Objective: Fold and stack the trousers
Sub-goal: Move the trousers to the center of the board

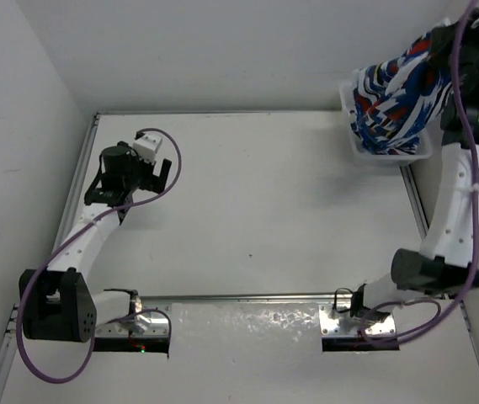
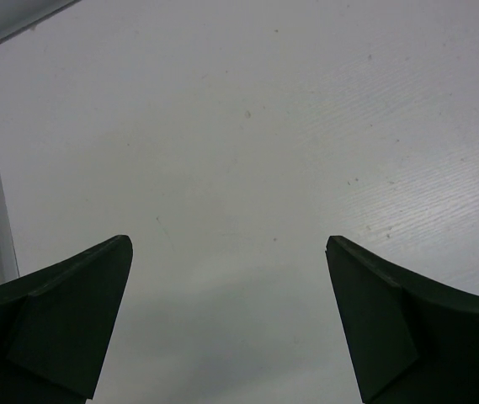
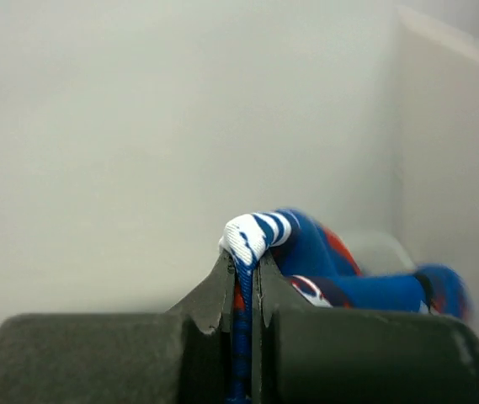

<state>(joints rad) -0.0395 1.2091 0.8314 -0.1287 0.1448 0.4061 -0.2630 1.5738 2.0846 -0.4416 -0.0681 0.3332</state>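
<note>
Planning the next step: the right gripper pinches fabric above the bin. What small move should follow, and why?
Probably raise the right gripper, drawing the blue patterned fabric trousers out of the white plastic bin: its jaws are shut on a fold, and most of the cloth already hangs above the bin.

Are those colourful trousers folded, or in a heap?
Neither: the trousers hang stretched over the bin, one pinch of fabric clamped in the right gripper.

A white table [image 1: 256, 210] carries a clear bin [image 1: 388, 156] at its far right corner.
</note>
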